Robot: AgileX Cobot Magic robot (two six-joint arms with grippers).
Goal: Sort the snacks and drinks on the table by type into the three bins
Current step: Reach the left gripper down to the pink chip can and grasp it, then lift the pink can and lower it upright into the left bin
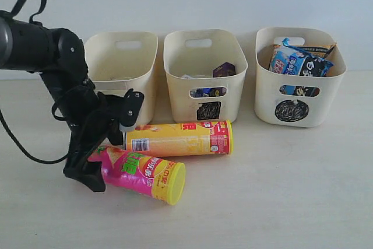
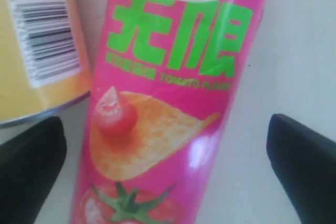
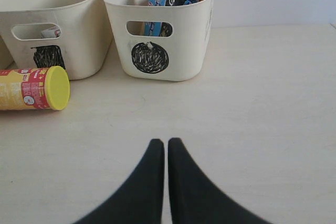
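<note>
On the table (image 1: pixel 280 196), in front of 3 cream bins: pink chip tube (image 1: pixel 137 173) flat on its side, yellow lid toward the right of the exterior view, opposite end between the spread fingers of the left gripper (image 2: pixel 167 174). Jaws wide, 1 finger either side of the tube, no contact visible in the left wrist view. Just behind, yellow chip tube (image 1: pixel 178 138), also lying down, close enough to crowd the far finger.

Probably light, stiff cardboard, glossy and round, so prone to rolling or slipping under a pinch. Best taken squarely across the body, with a moderate squeeze to avoid denting.

Right gripper (image 3: pixel 167 148) pinched closed on nothing, well above bare tabletop.

Smooth, level, pale wood-grain surface, with little to stop a rolling tube. Middle bin (image 1: pixel 175 56), square mark, with drink cartons (image 1: pixel 224 69) inside. Right bin (image 1: pixel 326 97), circle mark, with packets (image 1: pixel 297 62). Left bin (image 1: pixel 148 45), mark hidden behind the arm, nothing visible inside. Plain white wall behind.
</note>
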